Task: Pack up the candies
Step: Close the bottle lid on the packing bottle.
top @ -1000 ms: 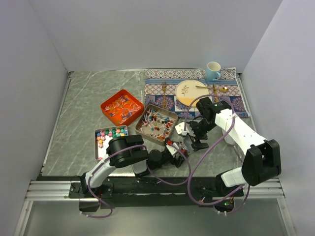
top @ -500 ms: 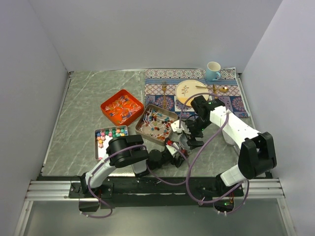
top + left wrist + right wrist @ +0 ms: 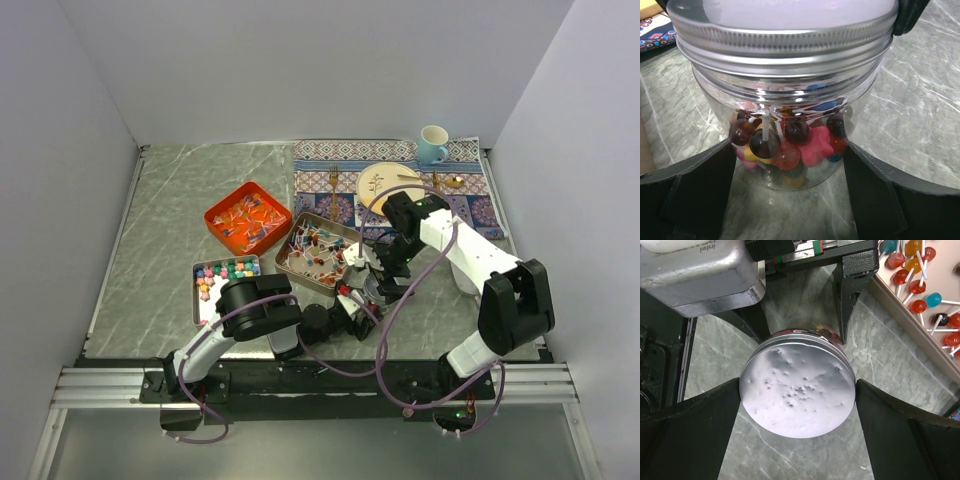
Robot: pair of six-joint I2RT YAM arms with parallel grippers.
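A clear jar [image 3: 785, 100] with a silver screw lid [image 3: 785, 45] stands on the marble table. Inside it lie round lollipops and chunky pink and yellow candies [image 3: 790, 145]. My left gripper [image 3: 790, 200] is shut on the jar's lower body, with a finger [image 3: 695, 195] pressed to each side. From above, my right gripper [image 3: 797, 385] straddles the lid [image 3: 797, 390], open, its fingers [image 3: 695, 430] right at the rim. In the top view both grippers, left [image 3: 350, 302] and right [image 3: 372, 272], meet at the jar, which they mostly hide.
A metal tray [image 3: 345, 238] of lollipops lies just left of the jar. Further off are an orange tray [image 3: 213, 213] of wrapped candies and a small tray [image 3: 197, 300] of chunky ones. A placemat [image 3: 330, 155] behind carries a plate [image 3: 388, 185] and a mug [image 3: 432, 145].
My right gripper has shifted slightly left over the jar's lid. The left arm and jar have stayed put.
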